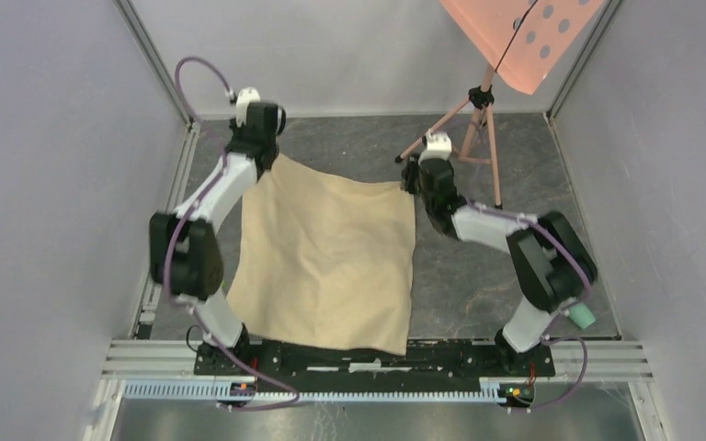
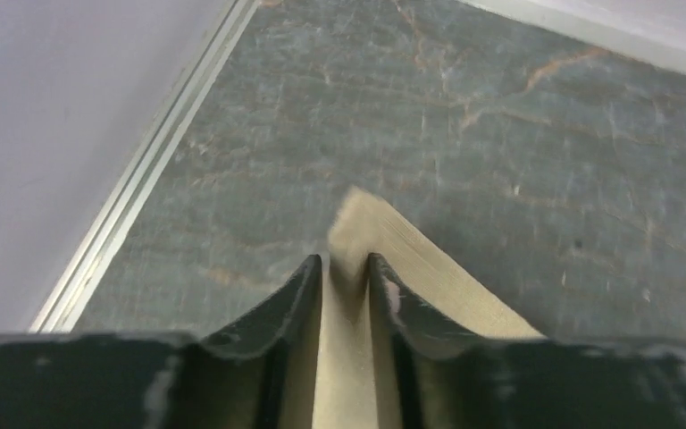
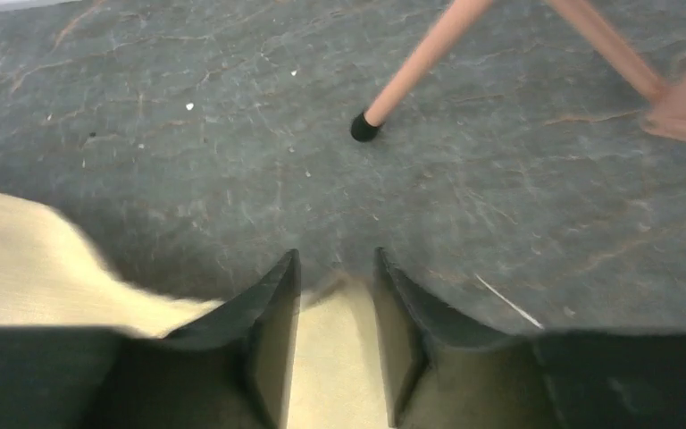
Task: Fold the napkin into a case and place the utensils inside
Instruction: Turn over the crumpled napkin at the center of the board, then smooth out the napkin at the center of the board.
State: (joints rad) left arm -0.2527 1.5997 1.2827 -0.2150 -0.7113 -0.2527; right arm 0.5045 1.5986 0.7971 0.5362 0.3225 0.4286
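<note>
Left gripper (image 2: pixel 346 264): jaws were a little apart, with the far-left corner of the napkin (image 1: pixel 326 257) sitting in the gap. It looked loose to me, not pinched.
Right gripper (image 3: pixel 337 264): same deal but a wider gap. The far-right corner lay between the fingers, barely reaching the tips.
Napkin: spread as one open, unfolded sheet, its far edge still in the air above the table (image 1: pixel 478 276), running back from both sets of fingertips toward the arm bases. Only the corner tip poked out ahead of the left fingers.
Why there: one gripper per far corner keeps the sheet square and flat. My read was that it was still being laid out for a first fold.
Case: nothing yet, I couldn't spot a single fold.
Utensils: couldn't find them in any view.
Ahead of the right fingertips: a foot of the pink tripod (image 3: pixel 363 128), clear of the cloth.
Beside the right arm's base: a mint-green cylinder (image 1: pixel 581 317), well behind the gripper.
Next, I reckon: re-grab both corners and bring that edge back toward the bases.
Risk: the right arm clipping a tripod leg on the lift.
</note>
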